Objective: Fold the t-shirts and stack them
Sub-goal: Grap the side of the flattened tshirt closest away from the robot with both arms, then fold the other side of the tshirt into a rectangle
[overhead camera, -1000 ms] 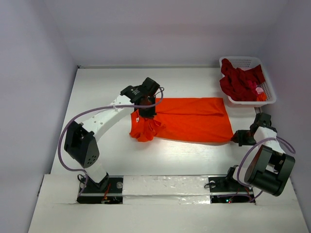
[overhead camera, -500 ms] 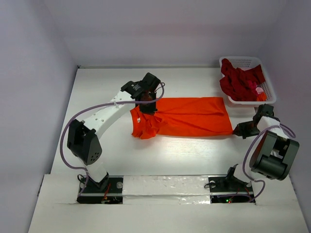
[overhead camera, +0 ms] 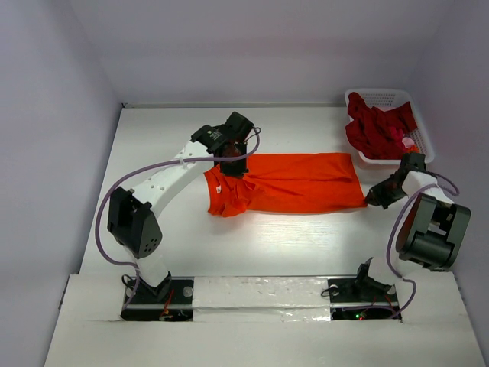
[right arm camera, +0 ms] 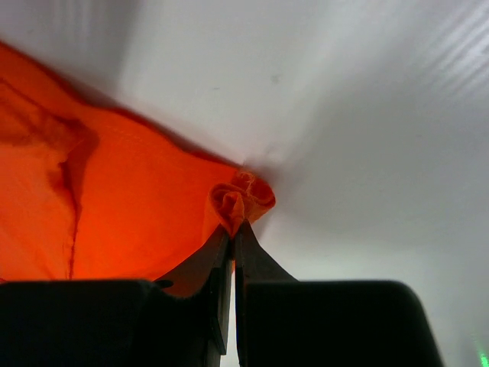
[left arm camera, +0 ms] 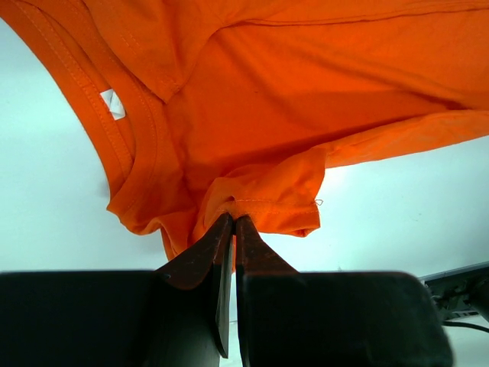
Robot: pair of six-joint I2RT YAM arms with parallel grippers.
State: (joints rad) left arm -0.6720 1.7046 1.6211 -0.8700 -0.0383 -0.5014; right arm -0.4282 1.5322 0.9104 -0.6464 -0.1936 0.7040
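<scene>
The bright orange t-shirt [overhead camera: 298,183] lies across the middle of the table, its left end bunched. My left gripper [overhead camera: 234,170] is shut on a fold of it near the collar; in the left wrist view the pinched cloth [left arm camera: 260,202] sits at the tips of the gripper [left arm camera: 233,222], with the neckline and white tag [left arm camera: 113,103] to the left. My right gripper [overhead camera: 373,199] is shut on the shirt's near right corner, bunched at the tips [right arm camera: 233,228] as a knot of cloth [right arm camera: 241,199]. Darker red t-shirts [overhead camera: 378,126] are piled in the basket.
The white lattice basket [overhead camera: 425,153] stands at the back right, close to my right arm. White walls enclose the table on the left, back and right. Bare table shows in front of the shirt and at the far left.
My left gripper has barely moved, with the shirt's left end still bunched. My right gripper has moved back and up with the shirt's right corner.
</scene>
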